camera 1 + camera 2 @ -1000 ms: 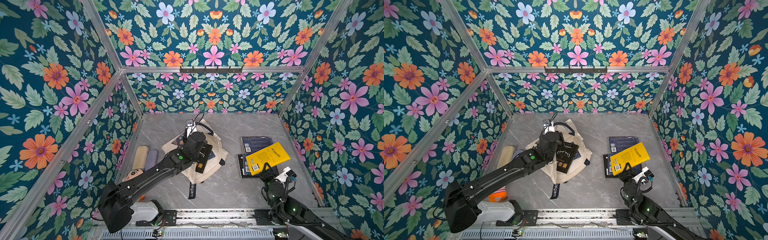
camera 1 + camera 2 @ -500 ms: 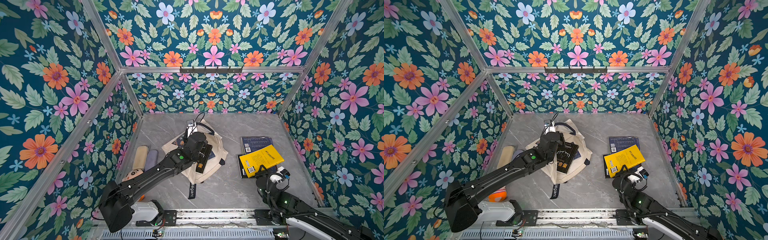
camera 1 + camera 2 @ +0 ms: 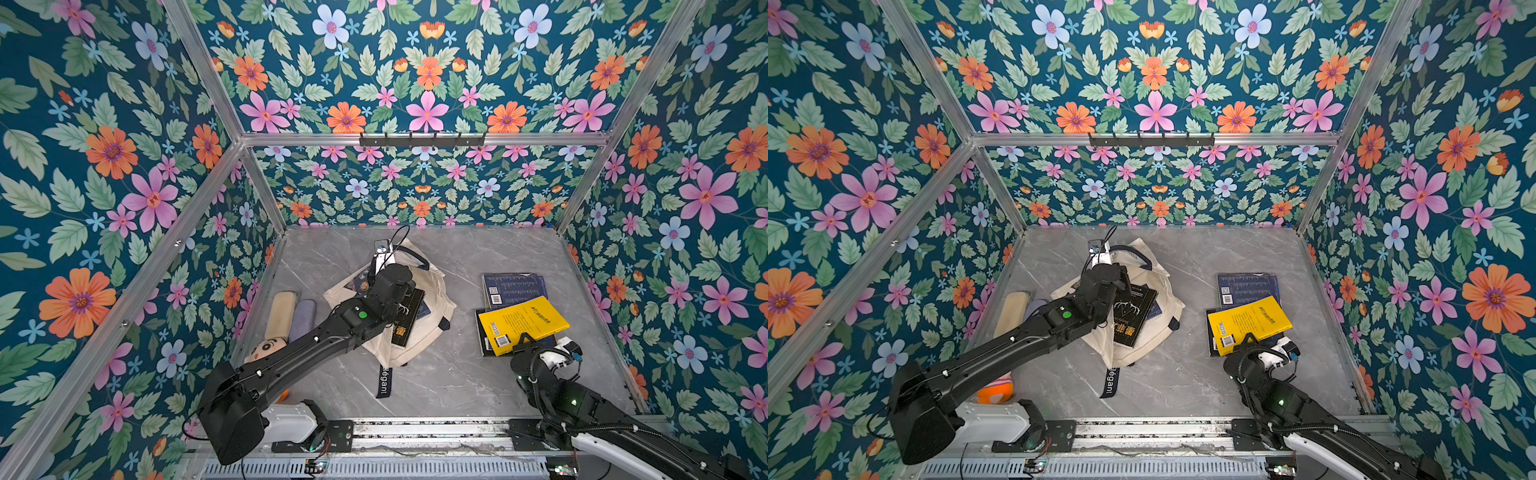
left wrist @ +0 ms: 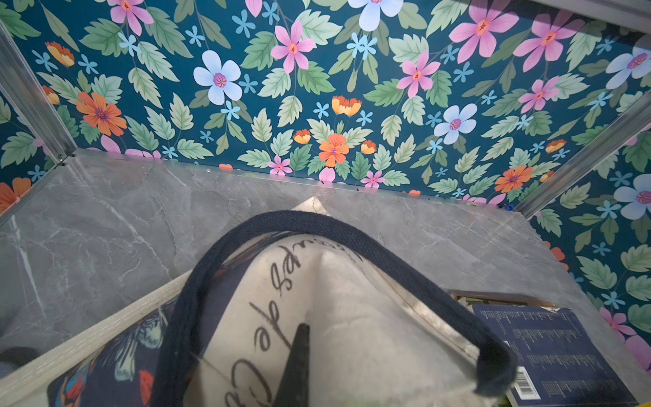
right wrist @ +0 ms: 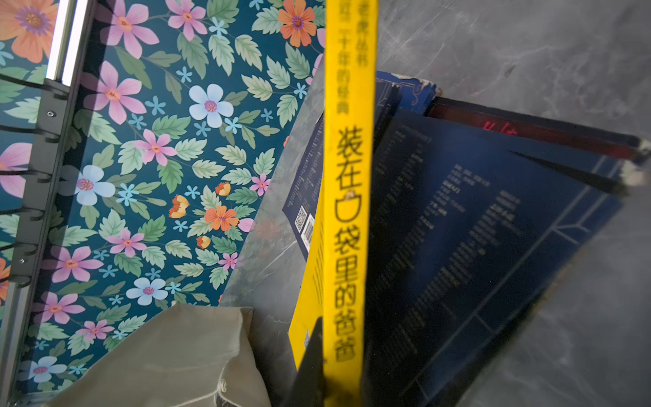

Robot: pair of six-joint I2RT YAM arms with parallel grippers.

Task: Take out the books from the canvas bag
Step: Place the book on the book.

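Left edge of the worktop: a plush doll lies along the left wall, head toward the near side.

Centre-left: the canvas bag lies crumpled on the worktop. Its navy handle arches at the far end, and a dark strap trails off the near edge. The left arm reaches over the bag from the near left. The left fingers are closed together, and the cream cloth rises in a ridge around them, so this reads as a pinch on the bag cloth. A black book with gold lettering lies on the bag, just right of the left wrist. I cannot tell whether any of it is inside. A book with a colourful dark cover shows at the bag's left edge, partly under cloth.

Right: two books lie on the worktop, well apart from the bag. The blue book is farther back and a dark book is nearer. The yellow book sits tilted over both. The right fingers are narrow and clamped on its near edge, with the spine running between them in the right wrist view. The right arm comes in from the near right corner.
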